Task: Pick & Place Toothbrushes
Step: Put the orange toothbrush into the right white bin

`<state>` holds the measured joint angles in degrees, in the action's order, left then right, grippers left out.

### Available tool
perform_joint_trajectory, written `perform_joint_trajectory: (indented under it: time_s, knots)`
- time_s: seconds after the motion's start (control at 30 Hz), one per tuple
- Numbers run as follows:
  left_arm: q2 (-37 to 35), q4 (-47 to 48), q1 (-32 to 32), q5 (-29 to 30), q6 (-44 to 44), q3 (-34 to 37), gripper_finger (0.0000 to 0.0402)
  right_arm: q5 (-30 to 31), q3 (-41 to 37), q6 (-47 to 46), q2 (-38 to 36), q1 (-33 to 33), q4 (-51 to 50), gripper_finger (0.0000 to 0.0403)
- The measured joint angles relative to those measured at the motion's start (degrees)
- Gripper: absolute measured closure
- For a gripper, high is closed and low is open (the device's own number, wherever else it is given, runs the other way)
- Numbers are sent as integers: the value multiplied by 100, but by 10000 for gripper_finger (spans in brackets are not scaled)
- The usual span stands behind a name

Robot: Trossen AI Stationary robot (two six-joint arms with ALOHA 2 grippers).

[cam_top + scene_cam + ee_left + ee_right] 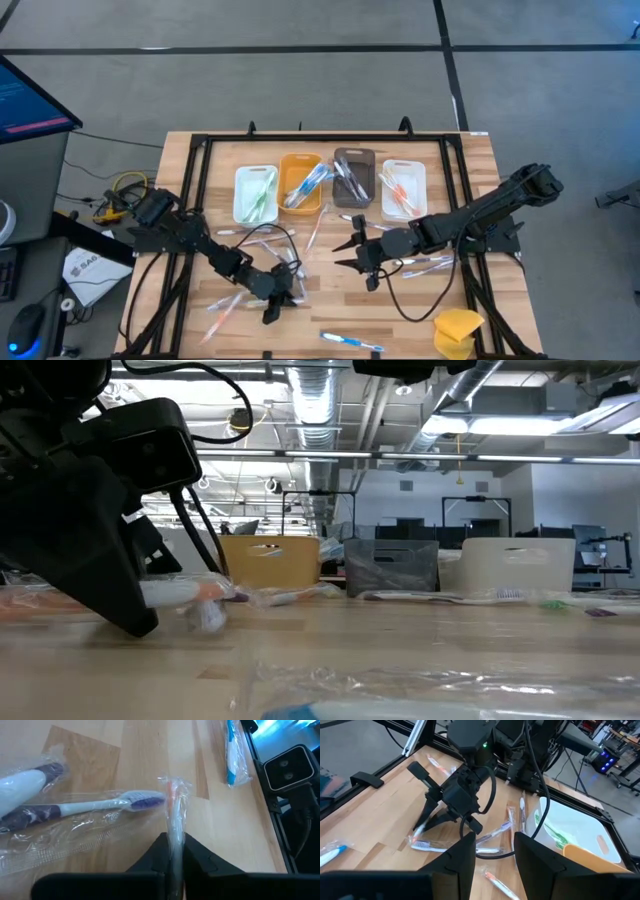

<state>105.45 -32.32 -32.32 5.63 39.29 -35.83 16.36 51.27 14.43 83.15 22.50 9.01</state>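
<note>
Here we see the left pincer (175,851) pinched shut on a clear-wrapped orange toothbrush (174,805), low against the wooden table (150,750), for lifting; the right pincer (357,256) hovers half-open, empty.

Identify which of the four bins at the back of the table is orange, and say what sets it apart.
The orange bin is second from the left in the row, between the pale green bin and the dark grey bin; the white bin sits at the right end.
</note>
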Motion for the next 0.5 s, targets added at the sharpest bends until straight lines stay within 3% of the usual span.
perform_joint_trajectory:
  time_s: [0.3, 0.5]
  knots:
    - [-124, 44, 2, 22, -64, 2, 384, -2, 0, -87, 0, 9, 1, 274]
    - [-697, 586, 2, 249, -308, 2, 384, -1, -2, -1215, 0, 102, 78, 274]
